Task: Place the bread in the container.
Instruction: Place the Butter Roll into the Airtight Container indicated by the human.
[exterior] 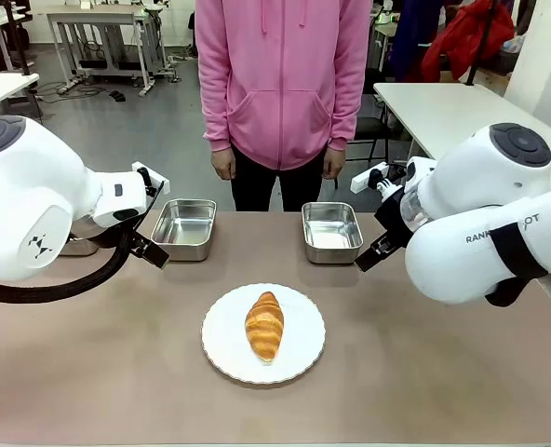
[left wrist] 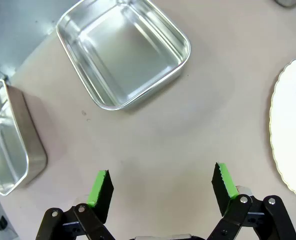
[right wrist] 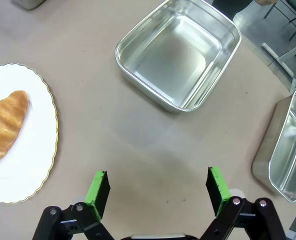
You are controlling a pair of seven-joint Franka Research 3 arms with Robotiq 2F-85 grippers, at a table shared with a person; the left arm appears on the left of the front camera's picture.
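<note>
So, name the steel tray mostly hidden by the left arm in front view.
The leftmost tray, a sliver beneath the left arm; both trays before the person show their floors.

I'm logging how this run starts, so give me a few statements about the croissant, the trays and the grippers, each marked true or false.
1. The bread lies on the white plate. True.
2. The right gripper is shut on the bread. False: its jaws stand open and empty over bare table.
3. The left gripper is open. True.
4. One steel tray already holds the bread. False: the left tray and the right tray near the far edge are both empty.
5. The person is holding a tray. False: both hands hang at the person's sides, away from the trays.
</note>
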